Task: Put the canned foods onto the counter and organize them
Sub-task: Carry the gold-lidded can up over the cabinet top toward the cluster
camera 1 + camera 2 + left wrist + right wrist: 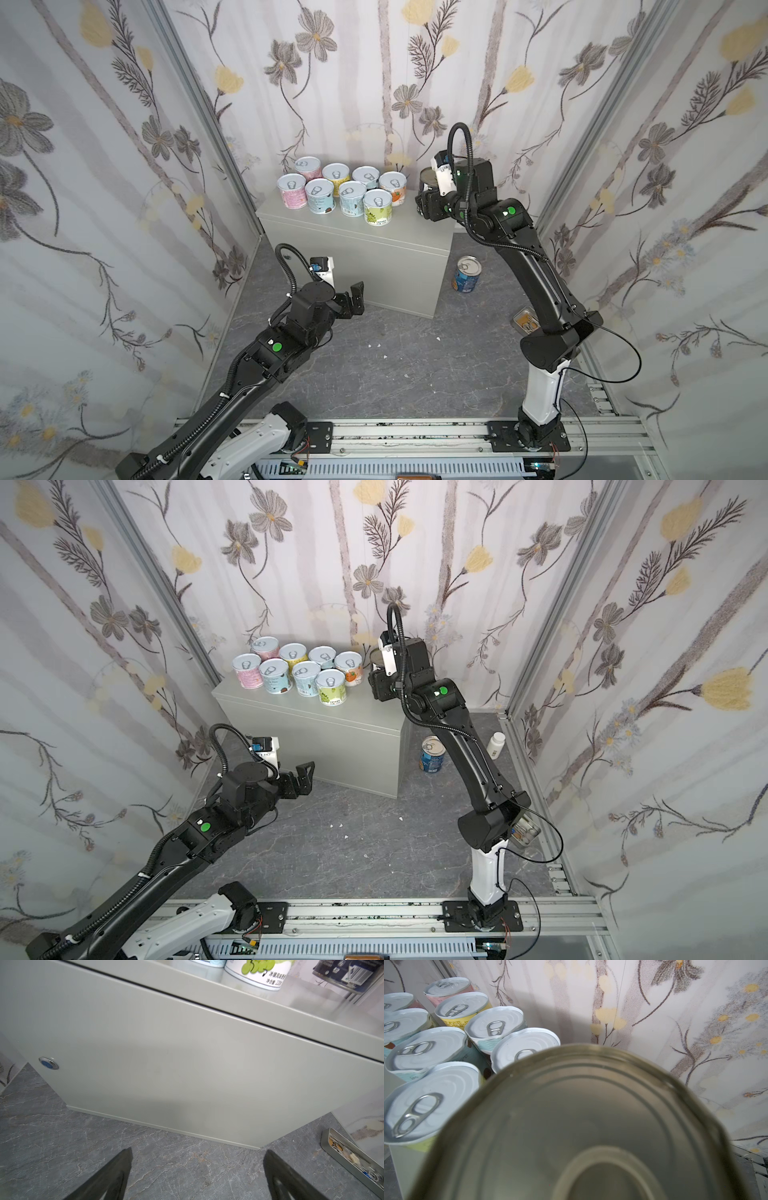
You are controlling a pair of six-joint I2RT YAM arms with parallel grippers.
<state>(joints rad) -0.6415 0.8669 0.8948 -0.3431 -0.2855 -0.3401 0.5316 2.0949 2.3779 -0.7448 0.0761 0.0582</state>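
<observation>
– Where have the cans got to?

– Eight short pull-tab cans stand upright, packed rim to rim, on the left half of the surface. That is a light-grey sheet-metal box with a flat top and a small round lock on its smooth front. The labels are pink, yellow, pale blue and green. The lids are pale, pressed with rings.

– And the right hand?

– The right hand is closed around a dark navy can, taller than the short ones. It is up at the right end of the surface, close beside the cluster. In the wrist view its end is a dull, brassy disc with concentric ridges. Whether its base touches the top, I can't tell.

– The left one?

– The left hand is spread wide with nothing in it. Its two black wedge-shaped fingers are high over the floor, which is dark grey stone with pale veins. They point at the box's front.

– Anything down there?

– A blue can stands upright on the floor just right of the box, with a shiny lid. A white pill bottle stands near the wall. A flat rectangular tin lies open with small bits inside.
</observation>
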